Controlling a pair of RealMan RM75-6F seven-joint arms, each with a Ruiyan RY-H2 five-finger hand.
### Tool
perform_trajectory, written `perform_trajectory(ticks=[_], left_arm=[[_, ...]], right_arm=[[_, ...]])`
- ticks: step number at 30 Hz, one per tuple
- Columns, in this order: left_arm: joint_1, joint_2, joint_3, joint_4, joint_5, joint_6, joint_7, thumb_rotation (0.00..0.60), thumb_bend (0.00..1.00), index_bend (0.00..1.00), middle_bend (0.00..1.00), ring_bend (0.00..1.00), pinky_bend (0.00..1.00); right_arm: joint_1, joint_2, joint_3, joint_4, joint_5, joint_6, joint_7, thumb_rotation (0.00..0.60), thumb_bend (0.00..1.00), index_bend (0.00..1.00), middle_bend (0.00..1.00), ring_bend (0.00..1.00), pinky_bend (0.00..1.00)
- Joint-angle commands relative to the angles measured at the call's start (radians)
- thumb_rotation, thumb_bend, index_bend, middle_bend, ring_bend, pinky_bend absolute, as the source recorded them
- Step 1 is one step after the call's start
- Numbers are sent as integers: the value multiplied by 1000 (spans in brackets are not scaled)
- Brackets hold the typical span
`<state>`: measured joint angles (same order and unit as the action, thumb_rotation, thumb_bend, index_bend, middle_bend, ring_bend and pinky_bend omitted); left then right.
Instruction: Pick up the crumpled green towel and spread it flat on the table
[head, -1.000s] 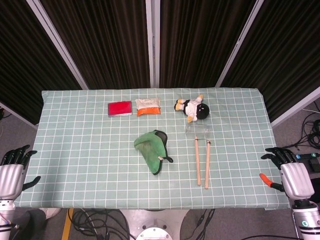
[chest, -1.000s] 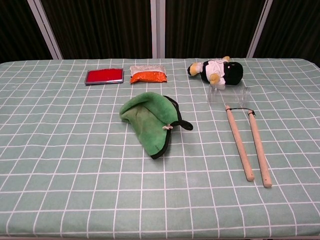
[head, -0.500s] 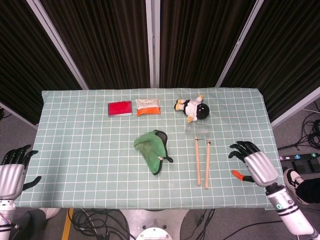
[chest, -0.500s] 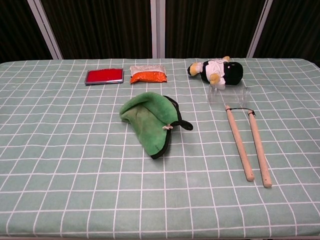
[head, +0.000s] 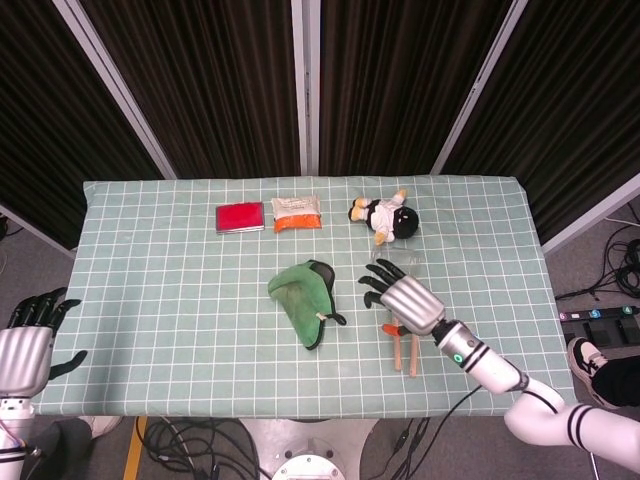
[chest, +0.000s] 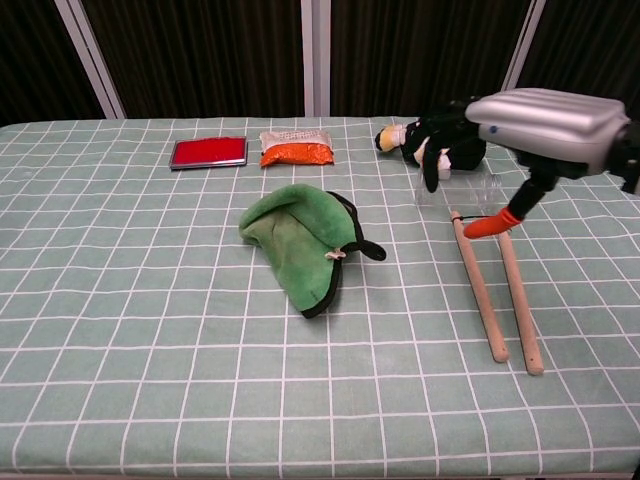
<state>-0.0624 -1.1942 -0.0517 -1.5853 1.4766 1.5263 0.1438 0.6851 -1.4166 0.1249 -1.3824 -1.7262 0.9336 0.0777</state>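
Observation:
The crumpled green towel (head: 304, 297) (chest: 300, 237), edged in black, lies bunched near the table's middle. My right hand (head: 405, 301) (chest: 535, 127) hovers just right of it, above the wooden sticks, fingers spread toward the towel and holding nothing. A gap separates its fingertips from the cloth. My left hand (head: 28, 337) stays off the table's left front corner, fingers apart and empty; the chest view does not show it.
Two wooden sticks (head: 412, 346) (chest: 497, 287) lie under and in front of my right hand. A plush penguin (head: 384, 216) (chest: 440, 141), an orange packet (head: 297, 211) (chest: 295, 147) and a red pouch (head: 240, 216) (chest: 208, 152) line the far side. Checkered cloth covers the table (head: 160, 300).
My right hand has swept from the table's right front edge leftward over the sticks, toward the towel, and now shows in the chest view. The towel and left hand have not moved.

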Motion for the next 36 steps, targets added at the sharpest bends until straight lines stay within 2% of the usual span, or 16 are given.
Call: perform_trajectory(ticks=[1, 10, 18, 27, 36], left_arm=[[3, -1, -1, -1, -5, 2, -4, 600, 170, 297, 252, 172, 180], [10, -2, -3, 2, -12, 8, -18, 600, 170, 297, 251, 172, 180], [15, -6, -1, 4, -24, 2, -22, 600, 170, 298, 252, 172, 180], [11, -2, -5, 0, -25, -4, -29, 600, 171, 297, 251, 172, 180], [17, 5, -1, -4, -35, -13, -52, 600, 171, 297, 252, 172, 180]], right_arm=[[72, -89, 13, 93, -4, -47, -15, 600, 57, 417, 161, 25, 0], [187, -238, -14, 281, -32, -70, -7, 600, 84, 394, 135, 0, 0], [233, -325, -51, 442, -41, -39, 38, 600, 90, 375, 125, 0, 0], [260, -407, -75, 570, -48, 41, 100, 600, 90, 357, 125, 0, 0], [293, -466, -103, 647, -51, 56, 117, 600, 94, 352, 130, 0, 0]])
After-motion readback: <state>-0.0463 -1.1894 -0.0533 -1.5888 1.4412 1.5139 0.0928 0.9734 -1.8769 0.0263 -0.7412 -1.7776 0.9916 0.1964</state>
